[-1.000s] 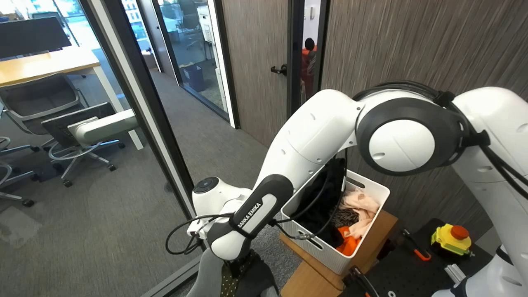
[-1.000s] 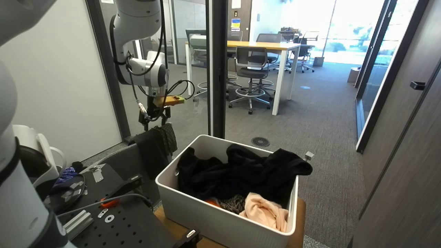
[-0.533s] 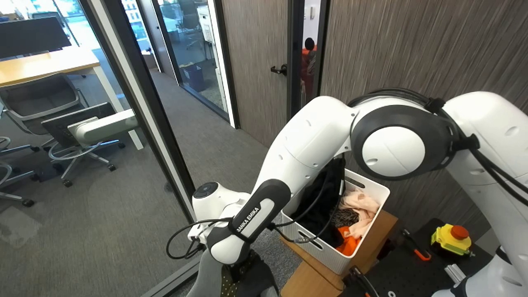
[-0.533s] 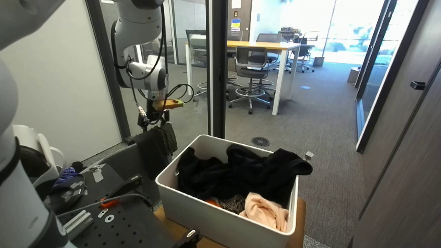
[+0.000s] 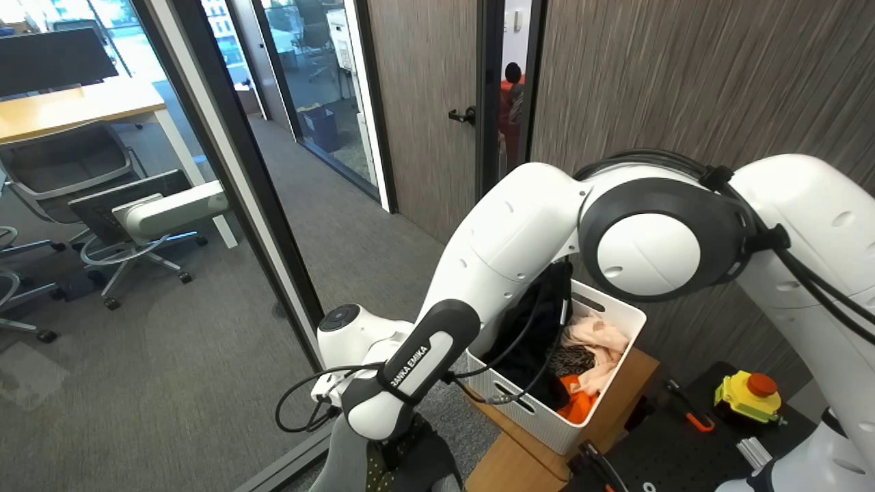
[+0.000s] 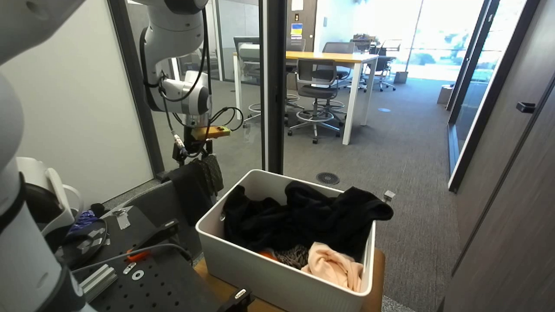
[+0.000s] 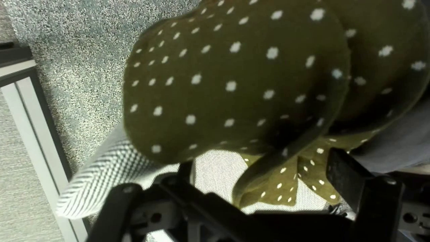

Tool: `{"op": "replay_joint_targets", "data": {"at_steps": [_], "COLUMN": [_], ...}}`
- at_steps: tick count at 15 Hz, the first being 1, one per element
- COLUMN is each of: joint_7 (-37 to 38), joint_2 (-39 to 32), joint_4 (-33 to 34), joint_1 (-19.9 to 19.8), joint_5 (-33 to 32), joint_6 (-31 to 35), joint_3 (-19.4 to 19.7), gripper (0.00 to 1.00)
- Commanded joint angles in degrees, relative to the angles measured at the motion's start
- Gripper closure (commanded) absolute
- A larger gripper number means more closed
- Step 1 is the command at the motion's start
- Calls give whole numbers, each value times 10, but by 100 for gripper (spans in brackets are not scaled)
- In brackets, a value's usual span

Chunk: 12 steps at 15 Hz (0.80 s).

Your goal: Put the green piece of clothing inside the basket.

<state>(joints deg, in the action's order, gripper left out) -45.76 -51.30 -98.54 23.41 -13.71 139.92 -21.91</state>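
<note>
An olive-green cloth with white dots (image 7: 248, 70) hangs over the back of a grey chair (image 6: 151, 201), outside the white rectangular plastic basket (image 6: 269, 273), with a dark cloth (image 6: 186, 188) draped next to it. In the wrist view the black two-fingered claw (image 7: 262, 164) is spread wide, a fold of the green fabric lying between its fingers (image 7: 347, 173); whether either finger touches it, I cannot tell. In an exterior view the white jointed robot arm (image 5: 506, 225) passes in front of part of the basket.

In an exterior view the chair stands just past the far right corner of the black perforated tabletop (image 6: 182, 277). The basket sits beside that tabletop's right edge, on a light-brown wooden stand (image 6: 377, 268). It holds a black garment (image 6: 299, 216) lapping over the rim, a crumpled peach cloth (image 6: 331, 266), an animal-print cloth (image 6: 295, 256) and an orange cloth (image 5: 577, 406). A grooved silver metal bar (image 6: 99, 281) lies on the tabletop. In an exterior view a yellow box with a red button (image 5: 748, 396) stands near a tabletop edge.
</note>
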Motion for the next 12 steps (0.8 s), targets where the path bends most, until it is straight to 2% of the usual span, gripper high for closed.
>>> {"op": "replay_joint_targets", "data": {"at_steps": [1,6,7,8,12], "joint_7": [2,-2,-2,-2,-3], "joint_2": [-12,-15,-15,-15,-17], "joint_4": [23,26,27,26,26], "joint_1": [6,5,5,5,5], "joint_5": [-9,-10,-10,-10,-11], "joint_6": [-19,-22,-23,-22,-24], "joint_3": [3,3,3,3,3], "gripper": [0,0,25,25,58]}}
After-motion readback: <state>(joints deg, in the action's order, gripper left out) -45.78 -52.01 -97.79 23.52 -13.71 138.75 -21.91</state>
